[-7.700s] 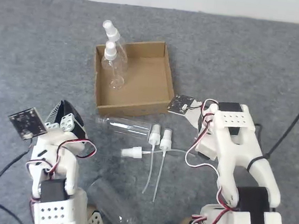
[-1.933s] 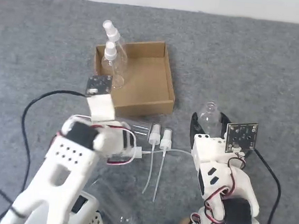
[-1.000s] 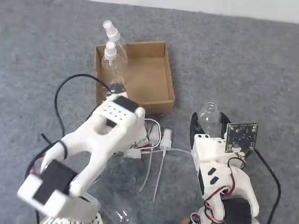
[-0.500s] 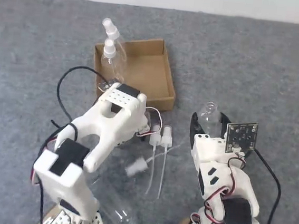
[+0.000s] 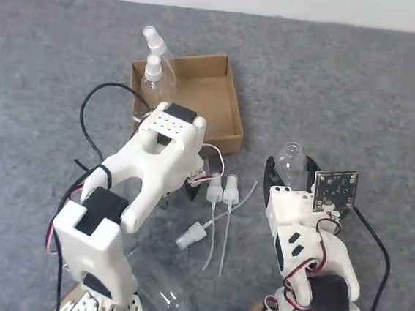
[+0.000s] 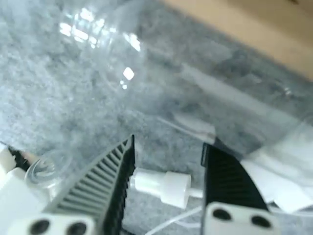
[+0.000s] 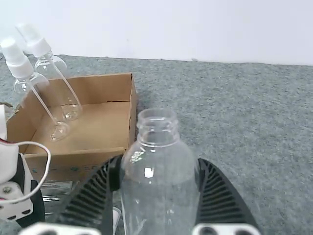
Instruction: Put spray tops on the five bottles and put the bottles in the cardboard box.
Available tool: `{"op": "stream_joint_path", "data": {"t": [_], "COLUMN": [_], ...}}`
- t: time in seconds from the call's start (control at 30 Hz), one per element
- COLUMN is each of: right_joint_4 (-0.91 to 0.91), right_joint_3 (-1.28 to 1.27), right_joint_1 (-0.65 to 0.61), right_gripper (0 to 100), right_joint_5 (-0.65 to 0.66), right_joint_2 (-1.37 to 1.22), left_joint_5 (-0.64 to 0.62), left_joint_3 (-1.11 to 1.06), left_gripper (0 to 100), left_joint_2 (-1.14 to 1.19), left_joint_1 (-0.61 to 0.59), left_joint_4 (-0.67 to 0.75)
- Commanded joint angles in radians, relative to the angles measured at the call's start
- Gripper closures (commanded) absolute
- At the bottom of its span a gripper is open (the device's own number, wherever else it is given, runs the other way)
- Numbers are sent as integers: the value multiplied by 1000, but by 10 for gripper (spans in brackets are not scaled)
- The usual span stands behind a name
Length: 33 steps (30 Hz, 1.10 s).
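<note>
A clear, open-necked bottle (image 7: 157, 183) stands upright in the right end effector (image 7: 157, 169).

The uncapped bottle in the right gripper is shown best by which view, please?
Right wrist view: the bottle stands upright in the right gripper, open neck clear. The high view shows its top beyond the gripper.

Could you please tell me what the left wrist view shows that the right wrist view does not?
Left wrist view: the left end effector, fingers open, with a loose spray top lying on the grey carpet ahead of it and a clear bottle lying beyond. Right wrist view: the right end effector shut on an upright uncapped bottle, and two capped bottles leaning in the cardboard box. Both: the cardboard box and the grey carpet.
</note>
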State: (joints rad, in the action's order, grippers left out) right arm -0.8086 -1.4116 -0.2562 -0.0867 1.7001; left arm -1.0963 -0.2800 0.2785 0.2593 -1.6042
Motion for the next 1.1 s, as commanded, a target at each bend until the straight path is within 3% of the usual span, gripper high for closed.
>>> {"op": "stream_joint_path", "data": {"t": [0.0,0.33,0.47,0.9,1.07], "right_joint_4": [25,53,68,70,70], "right_joint_3": [9,14,11,12,12], "right_joint_1": [10,111,137,157,157], "right_gripper": [929,930,931,931,930], "right_joint_5": [0,-8,-8,-8,-8], "right_joint_2": [21,22,22,22,22], "left_joint_5": [38,48,123,445,479], "left_joint_3": [125,219,219,211,180], "left_gripper": [793,793,791,793,794], "left_joint_2": [-14,-14,-6,-2,0], "left_joint_1": [5,28,84,81,84], "left_joint_4": [-115,-140,-94,98,186]}}
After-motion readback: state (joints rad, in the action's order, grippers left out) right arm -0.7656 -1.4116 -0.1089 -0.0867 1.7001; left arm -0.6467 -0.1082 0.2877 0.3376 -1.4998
